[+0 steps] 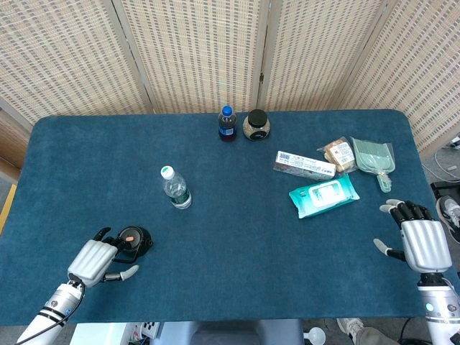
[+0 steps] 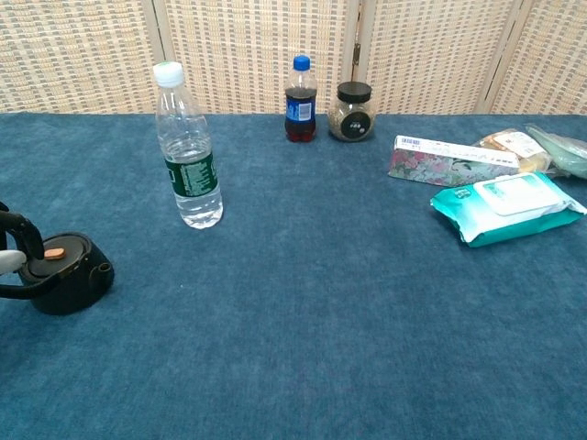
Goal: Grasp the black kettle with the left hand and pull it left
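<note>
The black kettle [image 1: 132,238], small and round with an orange knob on its lid, sits near the table's front left; the chest view shows the kettle [image 2: 62,273] at the far left. My left hand [image 1: 95,259] lies just left of and nearer than it, fingers spread and thumb out. Its dark fingertips [image 2: 22,231] reach to the kettle's handle side, but nothing is gripped. My right hand [image 1: 424,243] rests open at the table's right front edge, far from the kettle and holding nothing.
A clear water bottle [image 1: 175,188] stands behind and right of the kettle. A cola bottle [image 1: 227,123] and a jar [image 1: 256,125] stand at the back. A box [image 1: 303,165], a wipes pack [image 1: 324,195], snacks and a green scoop [image 1: 375,159] lie at the right.
</note>
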`<action>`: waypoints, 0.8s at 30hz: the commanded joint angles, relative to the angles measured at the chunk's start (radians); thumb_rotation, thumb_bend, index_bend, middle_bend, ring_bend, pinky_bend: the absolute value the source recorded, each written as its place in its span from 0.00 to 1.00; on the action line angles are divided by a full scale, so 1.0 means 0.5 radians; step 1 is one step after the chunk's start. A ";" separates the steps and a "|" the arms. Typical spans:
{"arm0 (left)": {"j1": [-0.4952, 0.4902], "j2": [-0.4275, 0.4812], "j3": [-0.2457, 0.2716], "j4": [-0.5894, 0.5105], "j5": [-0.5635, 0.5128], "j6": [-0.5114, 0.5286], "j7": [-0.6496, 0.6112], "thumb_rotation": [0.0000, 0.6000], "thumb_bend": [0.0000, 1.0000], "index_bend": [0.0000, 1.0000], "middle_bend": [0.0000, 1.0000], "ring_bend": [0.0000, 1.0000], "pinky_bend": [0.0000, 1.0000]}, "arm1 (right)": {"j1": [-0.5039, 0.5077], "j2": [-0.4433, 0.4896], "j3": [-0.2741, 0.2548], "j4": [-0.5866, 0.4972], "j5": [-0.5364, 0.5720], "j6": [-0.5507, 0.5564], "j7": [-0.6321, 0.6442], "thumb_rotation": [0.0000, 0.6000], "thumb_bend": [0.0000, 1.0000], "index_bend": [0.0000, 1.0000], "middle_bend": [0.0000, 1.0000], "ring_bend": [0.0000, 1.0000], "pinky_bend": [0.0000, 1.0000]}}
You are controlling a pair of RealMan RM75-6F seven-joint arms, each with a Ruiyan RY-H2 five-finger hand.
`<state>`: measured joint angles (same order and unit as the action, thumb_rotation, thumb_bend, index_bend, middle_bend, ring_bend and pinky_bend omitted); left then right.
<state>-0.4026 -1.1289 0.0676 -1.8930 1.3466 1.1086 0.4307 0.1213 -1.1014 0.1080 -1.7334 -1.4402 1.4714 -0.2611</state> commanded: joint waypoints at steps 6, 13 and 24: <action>0.009 -0.009 -0.004 -0.011 -0.008 0.010 0.022 0.02 0.15 0.33 0.33 0.30 0.07 | 0.001 0.000 -0.001 0.000 0.000 0.001 0.000 1.00 0.14 0.32 0.28 0.22 0.25; 0.017 -0.012 -0.002 -0.022 -0.027 0.011 0.045 0.01 0.15 0.36 0.37 0.33 0.07 | 0.001 0.000 -0.001 0.000 0.001 0.001 0.000 1.00 0.14 0.32 0.28 0.22 0.25; 0.024 -0.036 -0.005 -0.008 -0.046 0.004 0.042 0.02 0.15 0.37 0.39 0.34 0.07 | 0.002 0.000 -0.002 0.000 0.001 0.002 0.000 1.00 0.14 0.32 0.28 0.22 0.25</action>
<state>-0.3906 -1.1464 0.0653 -1.8975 1.3239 1.1111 0.4521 0.1220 -1.1013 0.1069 -1.7334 -1.4397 1.4722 -0.2610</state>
